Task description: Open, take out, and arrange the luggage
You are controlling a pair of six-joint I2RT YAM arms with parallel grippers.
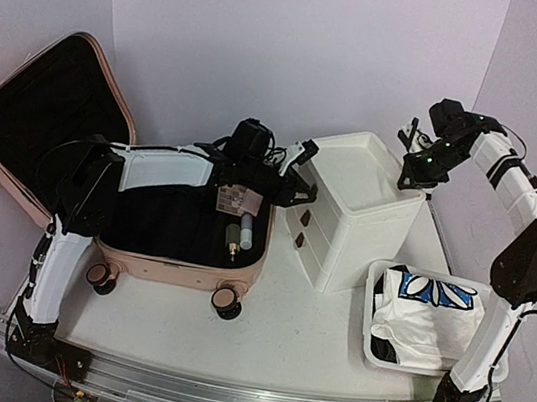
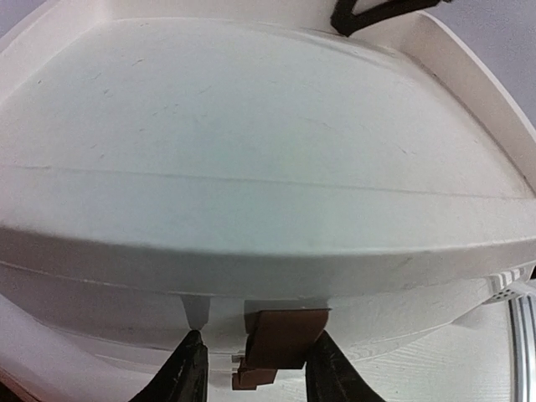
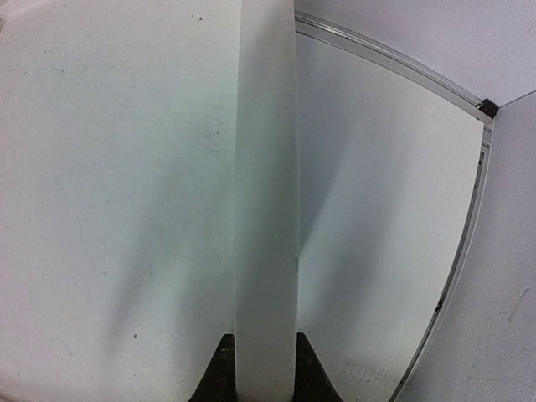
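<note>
Top external: luggage (image 1: 177,270) open on left side of counter (image 1: 310,329), lid propped back. Left gripper (image 1: 303,188) at front of drawer unit (image 1: 361,190), spread either side of brown handle (image 2: 280,343), gap on one side. Right gripper (image 1: 417,168) pinches unit's rim (image 3: 266,209). Risks: off-centre closing lets handle slip on pull; slipping rim pinch lets unit slide or tip; left arm reaching over luggage may bump it.

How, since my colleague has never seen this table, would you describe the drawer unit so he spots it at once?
Find the open pink luggage on the table's left. Right of it stands the drawer unit, a white box. Unlike the lower white basket of clothes nearby, it has three brown-handled drawers.
</note>
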